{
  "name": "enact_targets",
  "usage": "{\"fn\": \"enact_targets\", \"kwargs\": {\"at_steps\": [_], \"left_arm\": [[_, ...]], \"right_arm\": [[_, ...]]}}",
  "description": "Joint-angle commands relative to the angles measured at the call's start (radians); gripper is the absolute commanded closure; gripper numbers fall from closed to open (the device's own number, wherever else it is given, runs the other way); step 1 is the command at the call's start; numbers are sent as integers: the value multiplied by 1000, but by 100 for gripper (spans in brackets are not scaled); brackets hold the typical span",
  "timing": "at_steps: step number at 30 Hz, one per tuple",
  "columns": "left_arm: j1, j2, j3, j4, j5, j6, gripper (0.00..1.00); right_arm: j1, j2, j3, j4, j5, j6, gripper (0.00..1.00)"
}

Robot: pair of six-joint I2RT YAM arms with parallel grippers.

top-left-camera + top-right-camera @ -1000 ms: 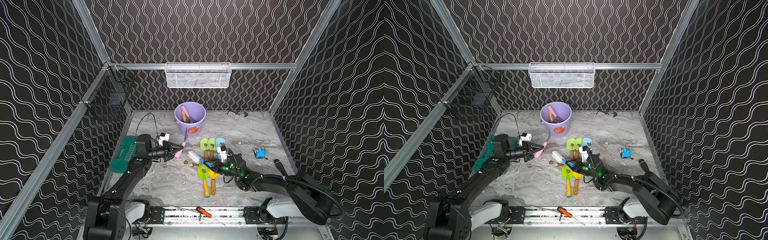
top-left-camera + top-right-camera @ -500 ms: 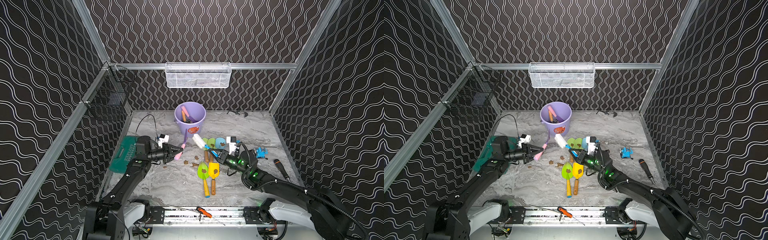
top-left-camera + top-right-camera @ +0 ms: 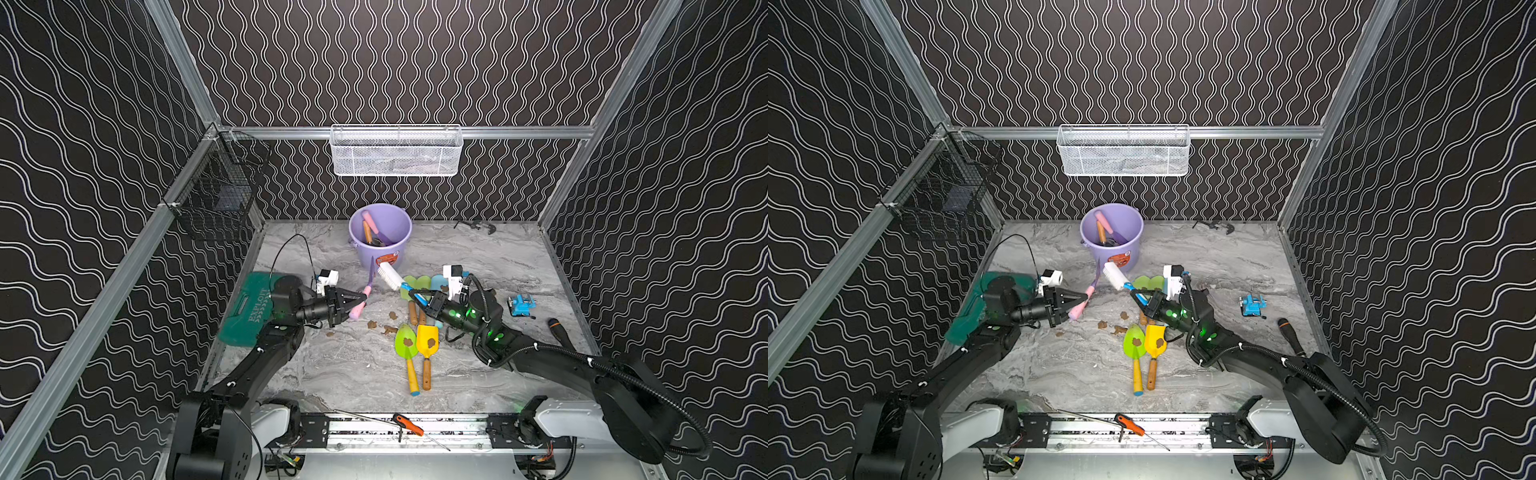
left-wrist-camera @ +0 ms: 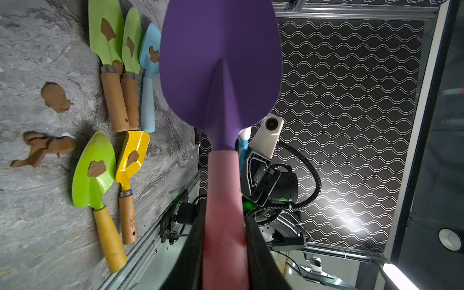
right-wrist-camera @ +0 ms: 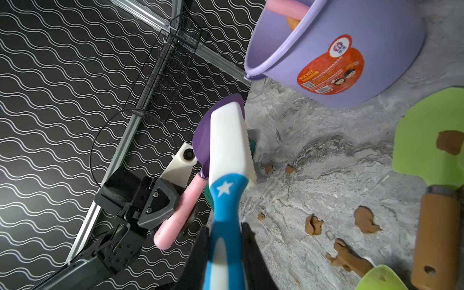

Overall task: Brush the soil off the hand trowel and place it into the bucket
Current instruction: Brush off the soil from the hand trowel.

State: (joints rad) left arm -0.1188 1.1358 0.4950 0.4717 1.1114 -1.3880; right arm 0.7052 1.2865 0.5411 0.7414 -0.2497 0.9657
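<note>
Jaws of the left gripper [image 3: 360, 300] are clamped on the pink handle of the purple trowel [image 4: 221, 62], which is held clear of the marbled tabletop [image 3: 332, 374] with its blade pointed toward the bucket [image 3: 363, 251]. Those of the right gripper [image 3: 423, 297] are closed on the blue handle of the brush [image 3: 388, 272]. Its white head is raised just beside the purple blade, in front of the bucket's orange sticker. Whether bristles and blade touch cannot be told. The bucket is stood upright at the back of the tabletop, and a pink handle and a wooden handle are seen inside it. Brown soil clumps [image 3: 372, 324] are scattered on the tabletop between the two grippers. A lime-green trowel [image 3: 401, 349] and a yellow trowel [image 3: 424, 334] are laid side by side nearer the front, each with a brown clump on its blade.
</note>
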Motion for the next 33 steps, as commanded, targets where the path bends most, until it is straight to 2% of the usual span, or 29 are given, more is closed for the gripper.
{"fn": "enact_targets", "kwargs": {"at_steps": [1,10,17,24,27,30,33], "left_arm": [[1,-1,-4,75,15,-20,100],[1,19,-22,166,10,-76,100],[0,40,-20,172,8,-67,100],[1,79,-23,227,18,-89,100],[1,74,-17,176,24,-58,100],[1,57,10,41,22,37,100],[-3,25,40,-81,8,127,100]], "right_arm": [[0,5,19,76,-24,8,100],[15,84,23,153,-77,64,100],[75,83,-13,77,-32,68,100],[63,105,-46,51,25,57,100],[42,78,-36,-7,54,39,100],[35,56,-12,-85,82,14,100],[22,81,-9,-55,41,34,100]]}}
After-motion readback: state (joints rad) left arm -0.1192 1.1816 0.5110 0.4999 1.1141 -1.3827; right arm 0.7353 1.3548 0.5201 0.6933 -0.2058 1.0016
